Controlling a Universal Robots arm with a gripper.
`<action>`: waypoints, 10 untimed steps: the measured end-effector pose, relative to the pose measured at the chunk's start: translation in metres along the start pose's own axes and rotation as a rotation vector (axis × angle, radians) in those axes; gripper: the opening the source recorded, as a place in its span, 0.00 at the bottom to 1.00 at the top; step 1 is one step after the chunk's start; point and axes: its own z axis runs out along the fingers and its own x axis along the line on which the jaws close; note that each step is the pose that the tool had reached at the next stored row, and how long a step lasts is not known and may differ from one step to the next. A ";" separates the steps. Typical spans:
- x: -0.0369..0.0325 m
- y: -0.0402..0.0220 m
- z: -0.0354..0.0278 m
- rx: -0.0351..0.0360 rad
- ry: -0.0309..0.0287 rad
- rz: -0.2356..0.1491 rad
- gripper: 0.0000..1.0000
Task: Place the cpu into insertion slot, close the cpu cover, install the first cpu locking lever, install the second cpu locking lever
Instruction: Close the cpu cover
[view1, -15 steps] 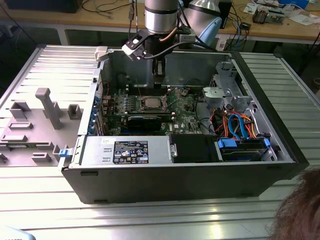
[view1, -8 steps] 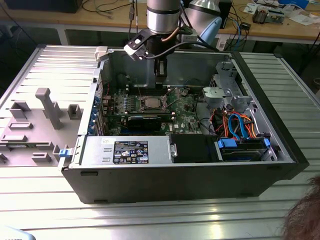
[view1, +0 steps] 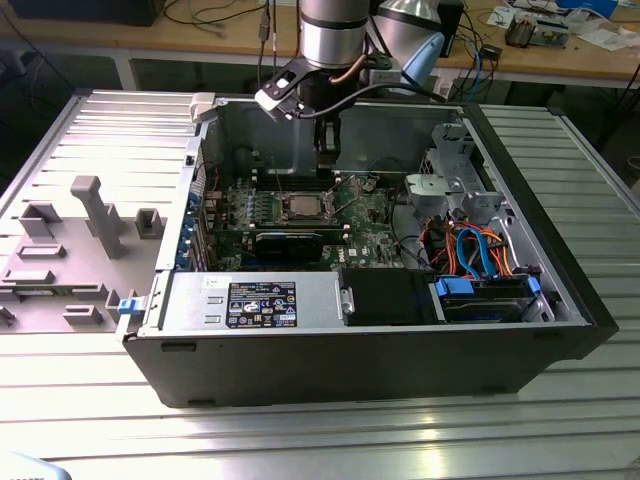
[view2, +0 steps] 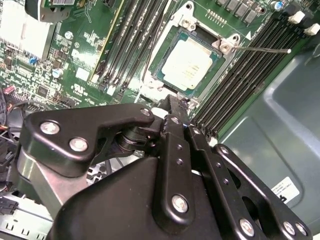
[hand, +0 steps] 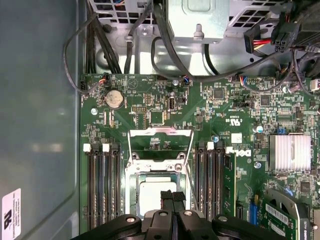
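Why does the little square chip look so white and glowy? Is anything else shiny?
Second wrist view: light bounces off the cpu, washing its metal top pale. First wrist view: the ribbed heatsink glares white. Exterior view: the table shows bright patches, and the case looks darker inside.

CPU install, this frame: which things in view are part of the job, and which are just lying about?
Job:
- cpu, seated in the insertion slot
- cpu cover, open
- locking lever, sticking out over the memory slots
- gripper, shut, empty, near the cpu

Lying about:
- memory slots
- finned heatsink
- coin battery
- blue and orange cables
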 end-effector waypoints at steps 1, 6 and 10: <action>0.0000 0.0021 0.0001 0.0000 0.0001 0.000 0.11; -0.0001 0.0076 0.0003 0.0000 0.0001 0.000 0.11; -0.0001 0.0133 0.0006 0.0001 0.0001 0.000 0.11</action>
